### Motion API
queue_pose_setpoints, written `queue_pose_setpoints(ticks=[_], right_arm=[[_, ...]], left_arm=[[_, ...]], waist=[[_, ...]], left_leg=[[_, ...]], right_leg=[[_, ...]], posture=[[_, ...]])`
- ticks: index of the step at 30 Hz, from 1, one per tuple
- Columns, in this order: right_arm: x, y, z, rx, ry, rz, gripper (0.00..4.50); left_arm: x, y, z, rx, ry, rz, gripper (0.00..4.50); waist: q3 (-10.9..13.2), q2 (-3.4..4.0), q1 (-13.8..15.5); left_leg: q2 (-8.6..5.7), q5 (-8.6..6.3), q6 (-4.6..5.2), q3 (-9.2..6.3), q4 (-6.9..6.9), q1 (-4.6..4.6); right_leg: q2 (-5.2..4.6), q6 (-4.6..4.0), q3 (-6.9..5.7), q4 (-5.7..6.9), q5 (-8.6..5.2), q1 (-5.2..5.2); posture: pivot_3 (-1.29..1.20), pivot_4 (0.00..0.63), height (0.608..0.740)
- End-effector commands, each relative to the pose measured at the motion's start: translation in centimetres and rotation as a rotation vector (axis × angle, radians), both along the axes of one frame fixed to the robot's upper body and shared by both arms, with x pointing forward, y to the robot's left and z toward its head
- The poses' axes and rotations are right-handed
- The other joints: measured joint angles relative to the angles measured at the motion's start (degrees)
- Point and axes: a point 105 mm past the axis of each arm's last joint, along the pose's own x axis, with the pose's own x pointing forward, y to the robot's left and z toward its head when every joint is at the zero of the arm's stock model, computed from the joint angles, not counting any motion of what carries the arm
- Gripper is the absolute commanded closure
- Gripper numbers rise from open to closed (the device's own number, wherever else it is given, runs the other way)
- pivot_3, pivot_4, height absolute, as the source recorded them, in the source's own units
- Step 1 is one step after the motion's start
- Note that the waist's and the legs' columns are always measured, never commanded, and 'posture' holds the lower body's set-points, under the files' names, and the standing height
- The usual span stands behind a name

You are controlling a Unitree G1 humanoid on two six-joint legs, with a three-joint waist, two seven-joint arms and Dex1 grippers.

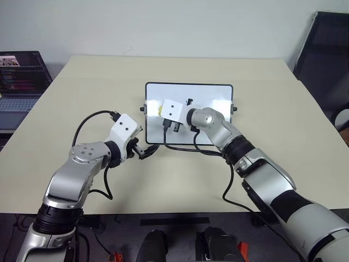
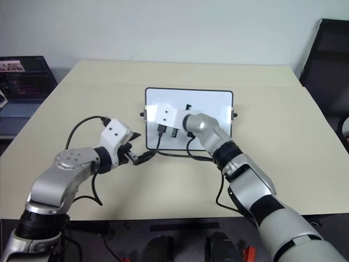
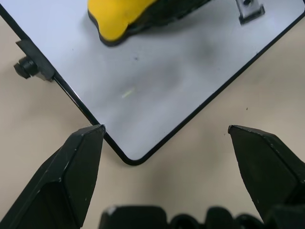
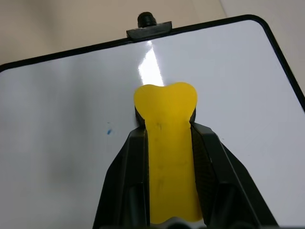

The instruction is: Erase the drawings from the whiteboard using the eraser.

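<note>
A: Left side first. What is there?

B: Laptop at the far left edge, off the table. Left gripper low over the tabletop, fingers spread, nothing between them. It hovers just off the near left corner of the whiteboard.

A: And the board itself?

B: Lies flat mid-table. Black knob on its short side. Surface almost clean; of the drawings, only a tiny blue speck is visible.

A: Right arm?

B: Right gripper reaches over the board's left half, fingers pinching the eraser by its long sides. The eraser's yellow end juts past the fingertips, over the white surface; contact cannot be told.
</note>
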Motion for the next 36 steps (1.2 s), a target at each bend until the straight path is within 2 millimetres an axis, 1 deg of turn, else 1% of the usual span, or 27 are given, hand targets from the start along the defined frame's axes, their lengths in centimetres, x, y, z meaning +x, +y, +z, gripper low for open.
queue_pose_setpoints(ticks=[1,5,6,8,11,12,14,19,23,26,27,29,32,34,36], right_arm=[[0.0,-1.8,-1.9,-0.058,0.089,-0.023,3.63],[-1.6,-1.8,-3.9,-0.126,0.171,0.047,3.63],[-1.6,-1.7,-3.7,-0.118,0.153,0.041,3.63],[-1.0,-1.7,-2.8,-0.080,0.099,0.008,3.63],[0.7,-1.9,0.7,0.040,-0.037,-0.085,3.64],[1.0,-2.0,1.3,0.058,-0.060,-0.100,3.64],[1.2,-2.2,1.4,0.063,-0.065,-0.118,3.64],[1.1,-3.0,-0.4,0.017,0.010,-0.123,3.64],[-0.4,-2.6,-2.8,-0.071,0.115,-0.042,3.64],[-0.9,-2.5,-3.3,-0.082,0.137,-0.028,3.64],[-0.9,-2.5,-3.1,-0.071,0.130,-0.032,3.64],[-0.8,-2.2,-2.0,-0.024,0.107,-0.040,3.64],[-0.8,-1.6,0.4,0.106,0.106,-0.042,3.64],[-1.0,-1.5,1.5,0.178,0.123,-0.037,3.64],[-1.7,-1.9,2.7,0.272,0.164,-0.030,3.64]], left_arm=[[-0.2,-0.4,1.3,0.003,-0.056,-0.030,0.00],[-0.2,-0.5,1.1,0.001,-0.052,-0.034,0.00],[-0.2,-0.5,1.0,0.001,-0.051,-0.035,0.00],[-0.2,-0.4,1.0,0.001,-0.050,-0.037,0.00],[-0.2,-0.3,0.9,0.002,-0.049,-0.038,0.00],[-0.1,-0.2,0.9,0.002,-0.049,-0.038,0.00],[-0.2,-0.3,0.8,0.002,-0.049,-0.040,0.00],[-0.2,-0.6,0.9,-0.004,-0.055,-0.044,0.00],[-0.2,-0.6,1.0,-0.005,-0.057,-0.046,0.00],[-0.1,-0.5,1.1,-0.005,-0.058,-0.046,0.00],[-0.1,-0.5,1.1,-0.005,-0.059,-0.047,0.00],[-0.1,-0.4,1.2,-0.006,-0.060,-0.048,0.00],[0.1,-0.4,1.3,-0.008,-0.067,-0.049,0.00],[0.1,-0.4,1.4,-0.014,-0.074,-0.049,0.00],[0.3,-0.4,1.6,-0.030,-0.089,-0.047,0.00]], waist=[[0.0,-0.01,0.0],[0.0,-0.01,0.0],[0.0,0.00,0.0],[0.0,0.00,-0.1],[0.0,0.01,-0.1],[0.0,0.01,-0.1],[0.0,0.01,0.1],[0.0,0.01,0.1],[0.0,0.00,0.0],[0.0,0.00,-0.1],[0.0,0.00,-0.1],[0.0,0.00,-0.1],[0.0,0.01,-0.1],[0.0,0.02,0.0],[0.0,0.02,0.0]], left_leg=[[0.00,0.00,0.00,-0.02,0.00,-0.01],[0.00,0.00,0.00,-0.16,-0.02,-0.01],[0.01,0.00,0.00,-0.22,-0.02,0.00],[0.03,0.01,-0.01,-0.27,-0.02,0.00],[0.05,0.08,-0.08,-0.38,-0.02,0.00],[0.05,0.12,-0.09,-0.40,-0.02,-0.01],[0.02,0.22,-0.16,-0.47,-0.02,-0.02],[0.01,0.25,-0.16,-0.48,-0.07,-0.03],[0.01,0.25,-0.16,-0.53,-0.10,-0.02],[0.02,0.25,-0.16,-0.52,-0.10,-0.01],[0.03,0.25,-0.16,-0.52,-0.10,0.00],[0.05,0.25,-0.17,-0.55,-0.10,0.00],[0.06,0.26,-0.18,-0.55,-0.10,-0.01],[0.07,0.26,-0.18,-0.55,-0.10,-0.04],[0.05,0.26,-0.18,-0.56,-0.11,-0.14]], right_leg=[[0.00,0.00,-0.03,0.00,0.00,0.01],[0.00,-0.02,-0.15,-0.01,-0.01,0.05],[0.01,-0.03,-0.21,-0.02,-0.02,0.07],[0.00,-0.05,-0.24,0.01,-0.03,0.08],[0.01,-0.10,-0.32,0.01,0.00,0.08],[0.01,-0.13,-0.34,0.02,0.01,0.07],[0.01,-0.15,-0.39,0.01,0.01,0.07],[0.02,-0.15,-0.40,-0.01,0.01,0.10],[0.03,-0.15,-0.44,-0.01,0.01,0.12],[0.11,-0.15,-0.43,-0.01,0.01,0.13],[0.13,-0.15,-0.43,0.00,0.01,0.13],[0.21,-0.15,-0.44,0.00,0.01,0.13],[0.23,-0.16,-0.43,-0.01,0.02,0.13],[0.23,-0.17,-0.43,-0.01,0.01,0.10],[0.23,-0.17,-0.45,-0.02,0.01,0.03]], posture=[[0.00,0.150,0.740],[0.00,0.150,0.740],[0.00,0.150,0.740],[0.00,0.150,0.740],[0.00,0.150,0.740],[0.00,0.150,0.740],[0.00,0.150,0.740],[0.00,0.150,0.740],[0.00,0.150,0.740],[0.00,0.150,0.740],[0.00,0.150,0.740],[0.00,0.150,0.740],[0.00,0.150,0.740],[0.00,0.150,0.740],[0.00,0.150,0.740]])
